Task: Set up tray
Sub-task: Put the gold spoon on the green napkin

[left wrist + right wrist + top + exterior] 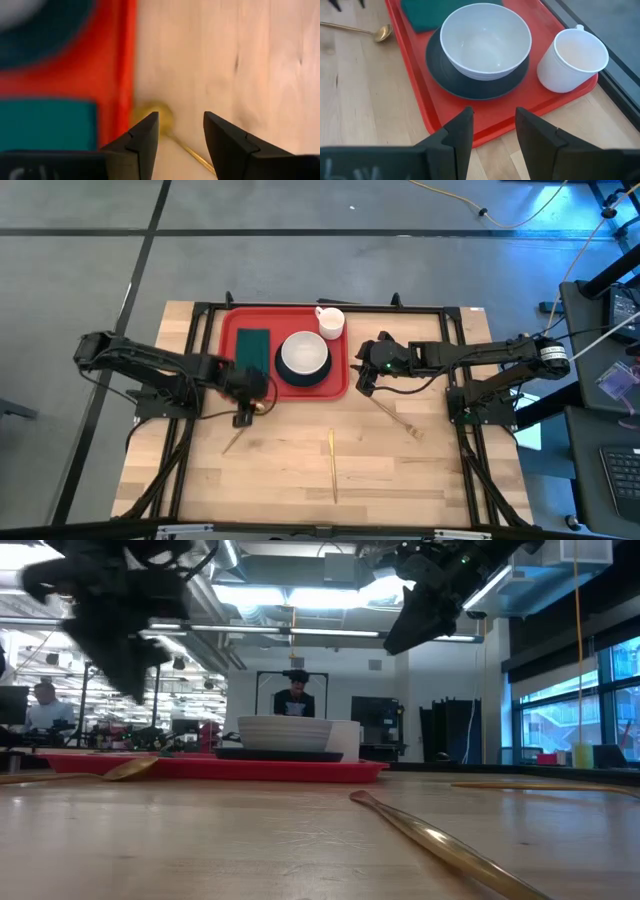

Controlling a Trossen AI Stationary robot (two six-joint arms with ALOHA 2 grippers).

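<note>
From above, the large red rectangular plastic tray lies at the wooden tabletop's far edge; the left gripper hovers with jaws parted and empty over a gold spoon; the right gripper, jaws parted, empty, hangs beside the tray's rim.

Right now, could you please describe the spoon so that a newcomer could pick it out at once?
Start at the red tray at the table's far edge. Just off its near left corner, on the bare wood, the spoon lies under the open left gripper. Unlike the other two gold utensils further right, it has a round bowl, almost touching the tray's rim.
</note>
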